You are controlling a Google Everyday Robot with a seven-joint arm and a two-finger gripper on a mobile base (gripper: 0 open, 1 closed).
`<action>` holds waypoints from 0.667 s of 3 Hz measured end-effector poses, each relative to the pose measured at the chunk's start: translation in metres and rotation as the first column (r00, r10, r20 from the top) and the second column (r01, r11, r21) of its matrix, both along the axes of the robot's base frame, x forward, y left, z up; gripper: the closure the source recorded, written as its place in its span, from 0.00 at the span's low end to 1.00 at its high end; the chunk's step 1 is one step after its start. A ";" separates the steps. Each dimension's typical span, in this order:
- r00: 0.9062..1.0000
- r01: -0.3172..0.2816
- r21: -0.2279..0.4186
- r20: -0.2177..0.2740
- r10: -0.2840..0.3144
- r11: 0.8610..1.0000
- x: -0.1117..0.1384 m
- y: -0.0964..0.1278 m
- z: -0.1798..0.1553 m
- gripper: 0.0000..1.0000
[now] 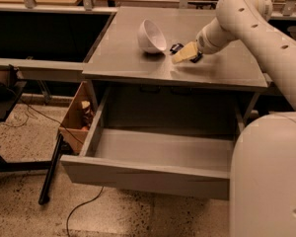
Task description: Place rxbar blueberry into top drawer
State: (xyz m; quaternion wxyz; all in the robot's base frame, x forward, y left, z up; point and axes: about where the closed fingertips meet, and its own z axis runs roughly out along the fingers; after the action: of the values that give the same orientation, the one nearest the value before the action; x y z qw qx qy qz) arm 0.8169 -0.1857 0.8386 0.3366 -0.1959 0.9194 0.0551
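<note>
The rxbar blueberry point(176, 47) is a small dark bar lying on the grey table point(133, 63), just right of the white bowl. My gripper point(184, 54) hangs low over the tabletop right above the bar, with the white arm reaching in from the upper right. The top drawer point(148, 177) is pulled open under the table's front edge and nothing shows inside it.
A white bowl point(151, 36) lies tipped on the table left of the bar. A brown cardboard box point(76, 115) stands on the floor left of the drawer. My white base point(269, 181) fills the lower right. A black cable runs across the floor.
</note>
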 end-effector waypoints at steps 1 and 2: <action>0.998 -0.009 -0.014 0.063 0.010 1.000 0.004 0.008 0.025 0.00; 0.993 -0.030 -0.034 0.112 0.033 0.999 0.008 0.019 0.045 0.00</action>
State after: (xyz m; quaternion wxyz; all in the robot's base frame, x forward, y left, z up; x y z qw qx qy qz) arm 0.8245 -0.1663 0.8838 0.3838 -0.2186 0.8965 0.0342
